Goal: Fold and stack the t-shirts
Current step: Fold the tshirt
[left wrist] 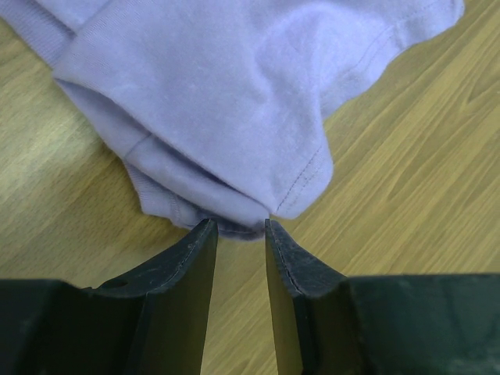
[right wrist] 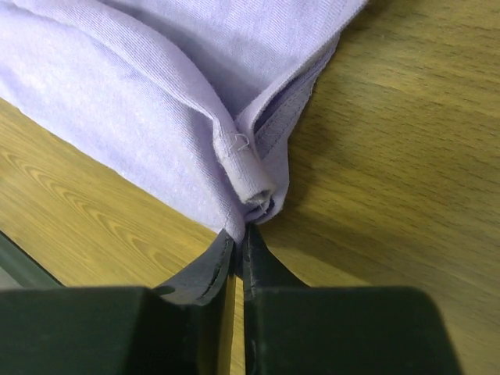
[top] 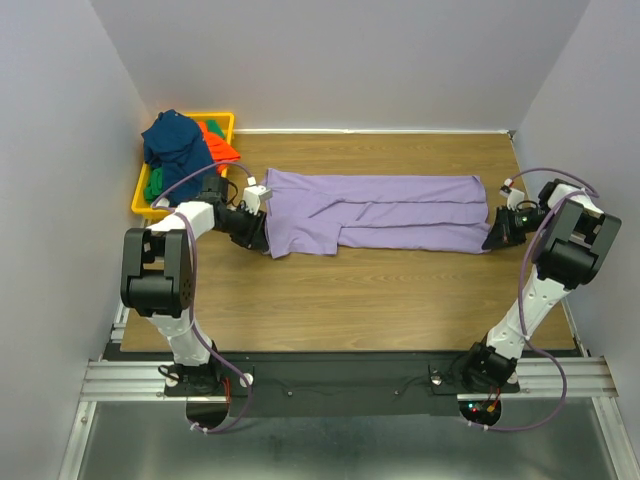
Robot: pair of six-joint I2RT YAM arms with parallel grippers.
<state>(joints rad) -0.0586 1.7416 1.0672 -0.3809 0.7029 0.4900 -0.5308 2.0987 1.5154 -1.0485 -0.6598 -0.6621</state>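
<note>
At far left a yellow bin [top: 141,198] holds the other shirts [top: 178,145], in navy, orange-red and green, bunched in a heap. Just to its right, the left gripper [left wrist: 237,226] sits low on the wooden surface [top: 380,300]. Its jaws are narrow, with the bunched layers at the lavender shirt's [top: 390,212] left end between their tips, not yet pinched. The shirt lies across the middle of the surface as a long band, already folded lengthwise, with a loose flap sagging near its left end. At the right end, the right gripper [right wrist: 241,233] has its jaws almost together on a rolled corner of cloth. To make the next fold cleanly, both grips likely need every layer caught. The ends should then rise together with the band taut, so the layers do not slip or skew.
</note>
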